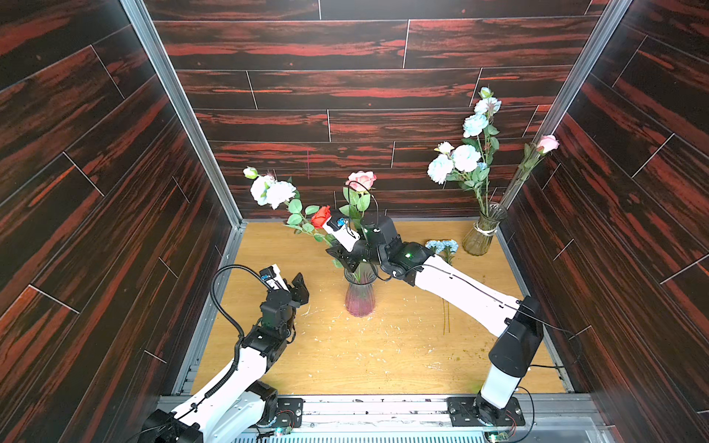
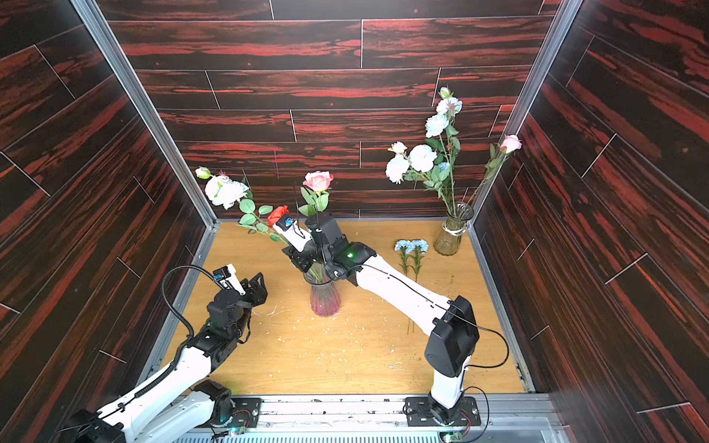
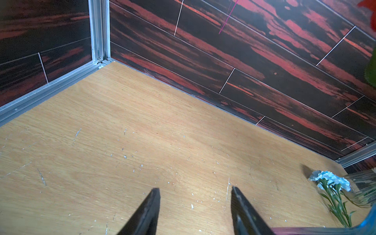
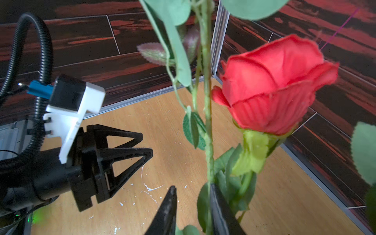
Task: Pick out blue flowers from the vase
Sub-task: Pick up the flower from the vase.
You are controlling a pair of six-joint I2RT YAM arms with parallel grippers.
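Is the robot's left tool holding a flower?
No, the left wrist view shows the left tool open, with only the bare wooden table showing in its gap.

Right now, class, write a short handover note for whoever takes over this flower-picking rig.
Left tool: open, empty, above the table.
Right tool: open beside a green stem, over the pink vase.
Done: one blue bunch lies on the table.
Left: a blue spray stands in the pink vase; more blue sprays stand in the clear vase.
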